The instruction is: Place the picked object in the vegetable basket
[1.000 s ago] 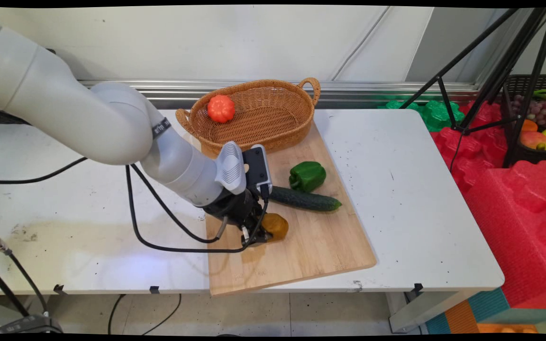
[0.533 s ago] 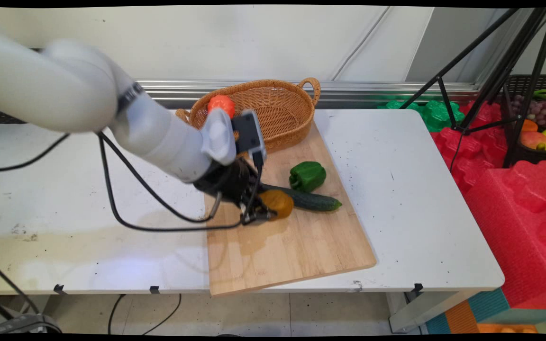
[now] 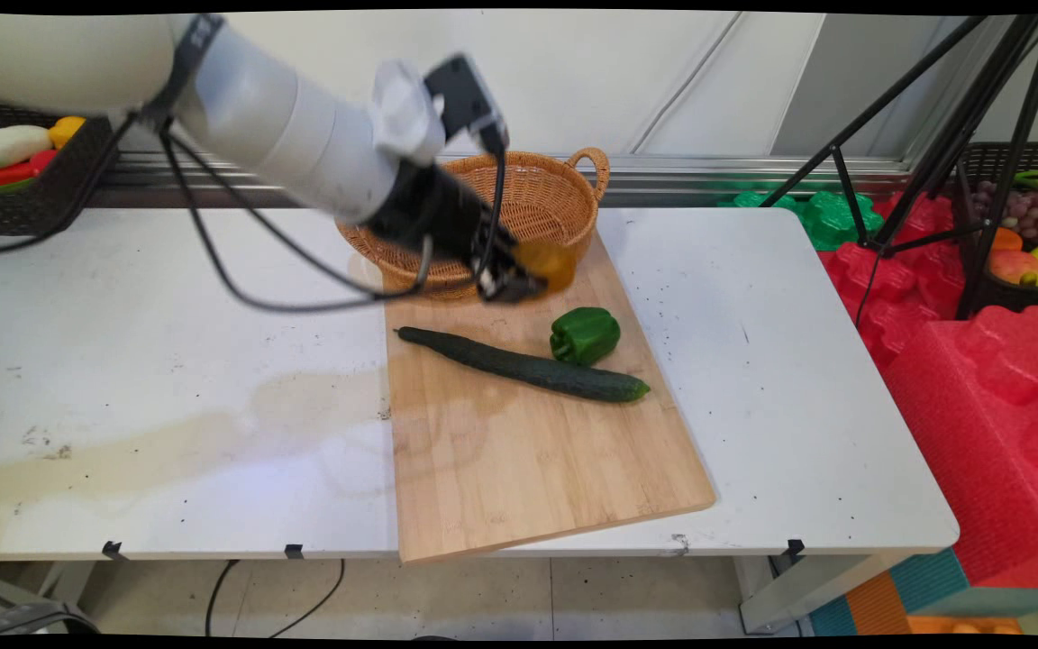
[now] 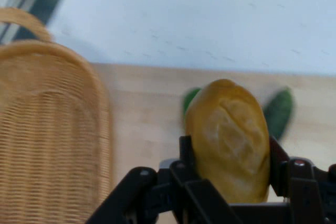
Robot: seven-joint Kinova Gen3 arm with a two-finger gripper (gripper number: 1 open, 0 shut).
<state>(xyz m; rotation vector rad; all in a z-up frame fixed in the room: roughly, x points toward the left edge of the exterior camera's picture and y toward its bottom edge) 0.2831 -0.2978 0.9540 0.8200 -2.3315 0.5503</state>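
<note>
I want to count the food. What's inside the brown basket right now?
Only bare weave shows inside the basket. The arm and the gripper, shut on a yellow-brown bread roll, cover its left part, so anything lying there can't be seen.

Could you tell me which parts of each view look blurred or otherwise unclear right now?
Main view: the black two-finger gripper and its golden-brown bread roll are motion-smeared; the long dark green cucumber is sharp. Hand view: roll fairly clear, woven wicker basket soft.
</note>
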